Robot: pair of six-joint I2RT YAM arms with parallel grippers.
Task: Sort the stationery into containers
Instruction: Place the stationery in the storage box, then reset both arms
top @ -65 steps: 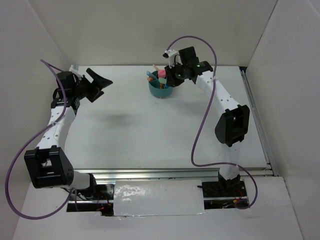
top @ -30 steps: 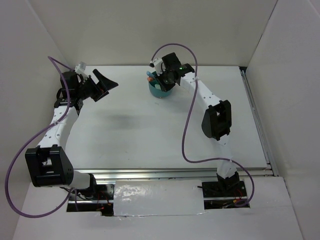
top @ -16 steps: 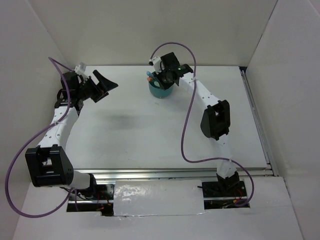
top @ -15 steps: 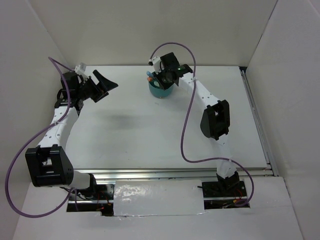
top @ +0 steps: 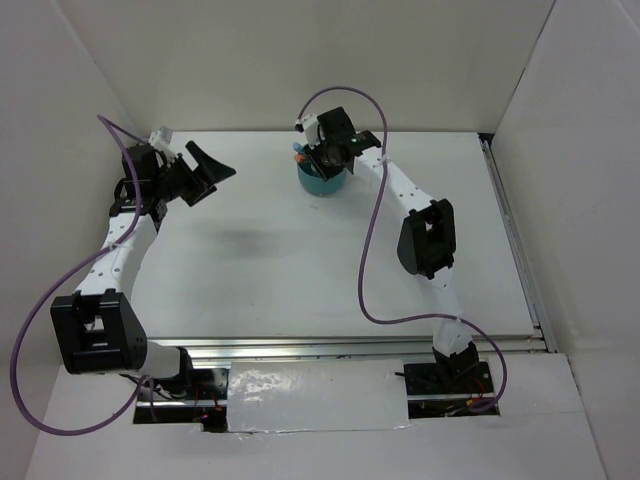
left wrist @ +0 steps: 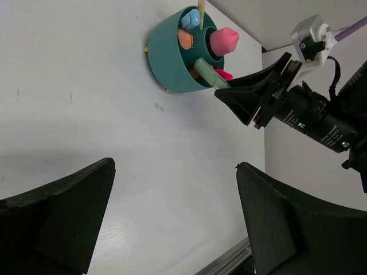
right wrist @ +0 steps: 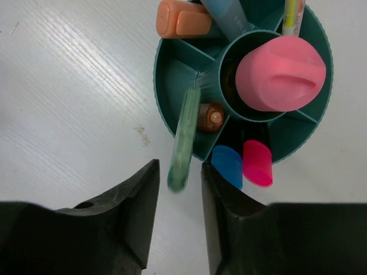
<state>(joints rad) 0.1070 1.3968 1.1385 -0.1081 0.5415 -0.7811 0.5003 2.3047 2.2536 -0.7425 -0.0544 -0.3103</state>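
Pincer on right arm (right wrist: pixel 179 169) has moved lower over teal cup (left wrist: pixel 163 63), 12 o'clock on tabletop (top: pixel 300 260). Mint green pen (right wrist: pixel 188 123) leans in an outer compartment, jaws slightly parted around its top end: likely just dropped. Left pincer (left wrist: pixel 175 166) gapes empty, 10 o'clock

The right end effector (right wrist: pixel 179 186) hangs over the white worktop (right wrist: pixel 74 103), its two dark fingers (right wrist: pixel 135 200) a little apart. The low end of a mint green pen (right wrist: pixel 184 137) lies between their tips without clearly touching either; the pen leans out over the rim of the teal organizer cup (right wrist: pixel 175 74). A fat pink piece (right wrist: pixel 281 71) fills the centre well. The outer compartments hold an orange marker (right wrist: pixel 183 18), a pale blue marker (right wrist: pixel 226 16), a yellow pen (right wrist: pixel 292 14), a brown stub (right wrist: pixel 211 117), a blue cap (right wrist: pixel 228 165) and a pink cap (right wrist: pixel 257 163).
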